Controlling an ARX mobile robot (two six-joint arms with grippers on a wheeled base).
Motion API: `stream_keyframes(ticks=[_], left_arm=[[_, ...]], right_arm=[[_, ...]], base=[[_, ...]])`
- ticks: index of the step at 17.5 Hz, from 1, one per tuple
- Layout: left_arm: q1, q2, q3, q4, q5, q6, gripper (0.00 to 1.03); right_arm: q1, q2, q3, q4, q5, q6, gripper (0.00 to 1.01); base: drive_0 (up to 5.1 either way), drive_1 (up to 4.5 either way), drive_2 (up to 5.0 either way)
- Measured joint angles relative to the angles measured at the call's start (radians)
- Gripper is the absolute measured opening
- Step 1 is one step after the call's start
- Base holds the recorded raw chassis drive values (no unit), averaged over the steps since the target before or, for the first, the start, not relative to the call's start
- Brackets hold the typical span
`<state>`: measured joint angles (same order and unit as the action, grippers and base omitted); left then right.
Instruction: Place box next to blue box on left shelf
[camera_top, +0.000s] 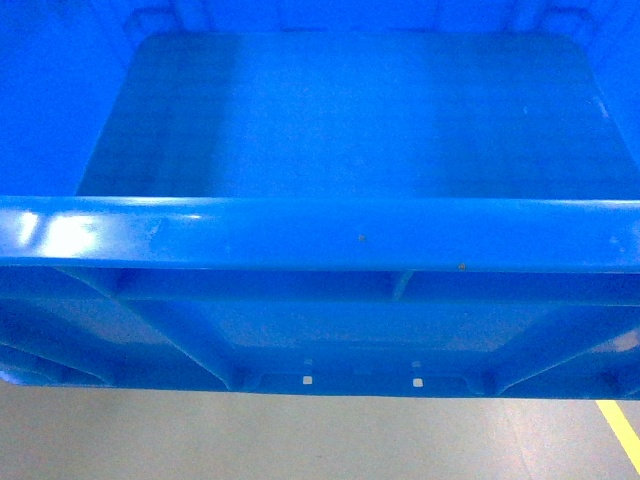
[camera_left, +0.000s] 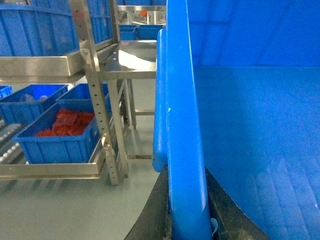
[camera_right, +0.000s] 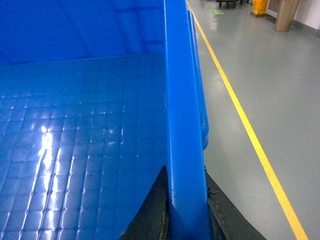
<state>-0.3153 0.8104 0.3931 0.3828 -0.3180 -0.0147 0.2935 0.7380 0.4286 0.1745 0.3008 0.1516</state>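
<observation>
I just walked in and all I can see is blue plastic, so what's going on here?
The robot is carrying a large empty blue box with both arms. The left gripper is clamped on the rim of one side wall, and the right gripper on the rim of the opposite wall. The box is held up off the grey floor. To the robot's left stands a steel rack with smaller blue bins, one holding red items. The box is not on any shelf yet.
</observation>
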Motion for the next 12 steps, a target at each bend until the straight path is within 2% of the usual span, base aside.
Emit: stream_keyframes(ticks=[12], left_arm=[[0.000,0.000,0.000,-0.002,-0.001,0.000,0.08]], right_arm=[[0.000,0.000,0.000,-0.001,0.000,0.000,0.10]], base=[[0.0,4.14,-4.2]])
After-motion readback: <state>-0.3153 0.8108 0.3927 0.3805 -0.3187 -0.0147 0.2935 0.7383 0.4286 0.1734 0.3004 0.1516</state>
